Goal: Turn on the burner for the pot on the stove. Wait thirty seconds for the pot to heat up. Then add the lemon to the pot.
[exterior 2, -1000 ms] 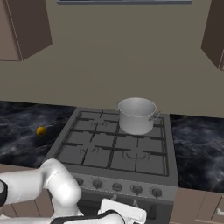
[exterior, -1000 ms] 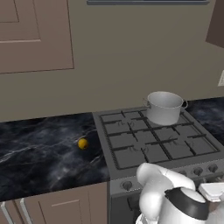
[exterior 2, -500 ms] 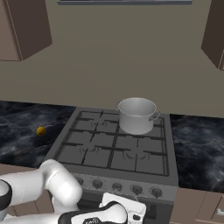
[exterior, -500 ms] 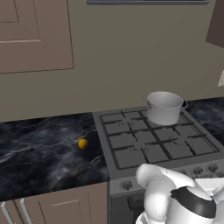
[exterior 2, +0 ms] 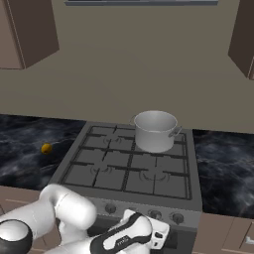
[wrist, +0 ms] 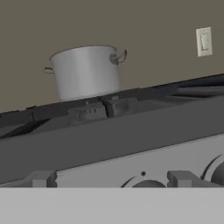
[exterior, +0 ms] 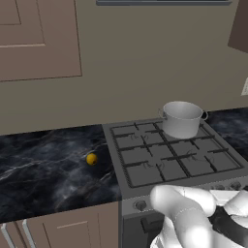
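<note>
1. Here the pot (exterior: 181, 118) stands on the stove's (exterior: 169, 160) rear right burner; the burner itself is hidden beneath it.
2. Well apart from it, the lemon (exterior: 91, 158) lies on the dark marble counter (exterior: 43, 169), just left of the stove.
3. The gripper (exterior 2: 161, 237) sits low in front of the knob row (exterior 2: 154, 214), largely covered by the arm; its jaws stand spread wide and empty.
4. The hand view looks up past the stove's front edge at the pot (wrist: 86, 72); the knobs are cut off at the bottom, and a light switch (wrist: 204, 41) shows at upper right.
</note>
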Robot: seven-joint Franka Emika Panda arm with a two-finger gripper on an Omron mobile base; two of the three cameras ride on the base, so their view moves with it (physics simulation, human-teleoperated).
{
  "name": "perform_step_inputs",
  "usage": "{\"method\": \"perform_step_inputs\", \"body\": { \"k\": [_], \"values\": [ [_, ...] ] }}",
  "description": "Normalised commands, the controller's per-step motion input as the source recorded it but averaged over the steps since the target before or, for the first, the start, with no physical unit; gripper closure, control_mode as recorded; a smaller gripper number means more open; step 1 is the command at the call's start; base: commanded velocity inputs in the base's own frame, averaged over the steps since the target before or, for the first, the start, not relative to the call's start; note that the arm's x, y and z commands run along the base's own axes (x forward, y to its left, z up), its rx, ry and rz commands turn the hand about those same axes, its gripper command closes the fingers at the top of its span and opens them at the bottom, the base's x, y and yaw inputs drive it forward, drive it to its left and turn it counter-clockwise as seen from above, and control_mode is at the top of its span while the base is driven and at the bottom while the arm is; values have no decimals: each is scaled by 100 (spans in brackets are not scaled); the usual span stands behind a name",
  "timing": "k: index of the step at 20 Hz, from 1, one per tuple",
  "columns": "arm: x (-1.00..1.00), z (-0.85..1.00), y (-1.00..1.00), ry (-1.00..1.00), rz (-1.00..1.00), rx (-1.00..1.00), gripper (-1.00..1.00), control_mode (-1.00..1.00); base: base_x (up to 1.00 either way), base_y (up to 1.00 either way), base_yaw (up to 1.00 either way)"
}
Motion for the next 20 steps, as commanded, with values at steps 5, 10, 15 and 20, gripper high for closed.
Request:
{"method": "perform_step_inputs", "body": {
  "k": [5,10,15,20],
  "values": [
    [6,-51,-33,1,1,0,-100,-100,0,0,0],
    [-13,-30,-15,1,0,0,-100,-100,0,0,0],
    [0,-5,-5,0,0,0,-100,-100,0,0,0],
    [6,-5,-4,0,0,0,-100,-100,0,0,0]
  ]
}}
